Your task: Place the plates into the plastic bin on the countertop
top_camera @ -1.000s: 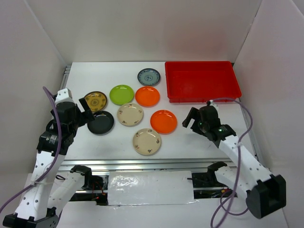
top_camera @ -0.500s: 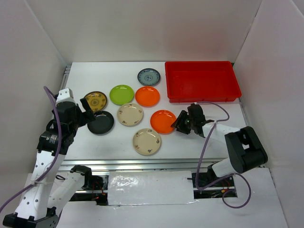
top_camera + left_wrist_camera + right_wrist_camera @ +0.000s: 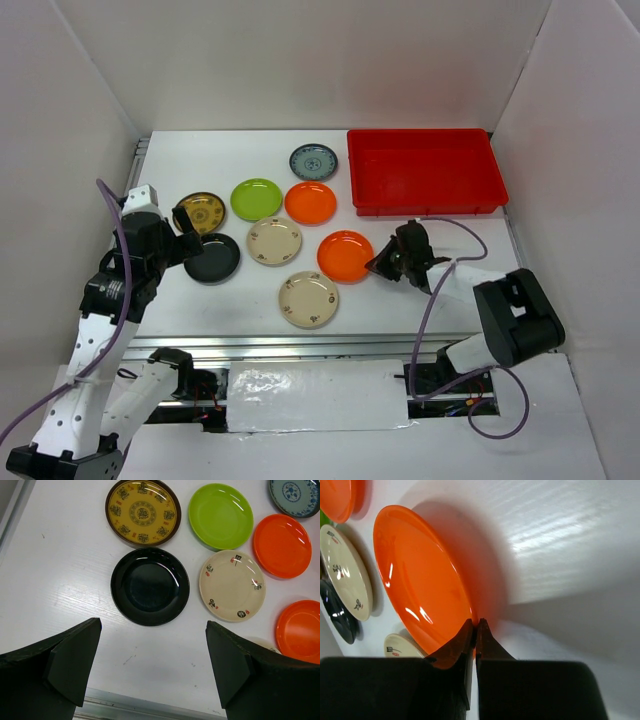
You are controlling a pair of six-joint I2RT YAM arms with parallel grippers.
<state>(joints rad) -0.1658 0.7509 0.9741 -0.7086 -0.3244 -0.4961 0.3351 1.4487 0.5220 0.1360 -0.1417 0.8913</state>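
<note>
Several small plates lie on the white countertop [image 3: 230, 160]. My right gripper [image 3: 378, 265] [image 3: 476, 622] is shut on the right rim of the nearer orange plate [image 3: 345, 256] [image 3: 420, 580], one finger above the rim and one below. The plate's far side looks raised a little. The red plastic bin [image 3: 425, 208] stands empty at the back right. My left gripper [image 3: 190, 232] [image 3: 152, 630] hovers open just left of the black plate [image 3: 212, 257] [image 3: 150, 586], holding nothing.
Around it lie a brown-gold plate [image 3: 201, 213], a lime green plate [image 3: 256, 199], a second orange plate [image 3: 310, 203], a blue-grey plate [image 3: 313, 161] and two cream floral plates [image 3: 274, 241] [image 3: 309, 298]. White walls enclose the table; a metal rail [image 3: 300, 345] runs along its front.
My right arm swung left and down to the nearer orange plate, and its gripper closed on the plate's right rim. The left arm has barely moved.
</note>
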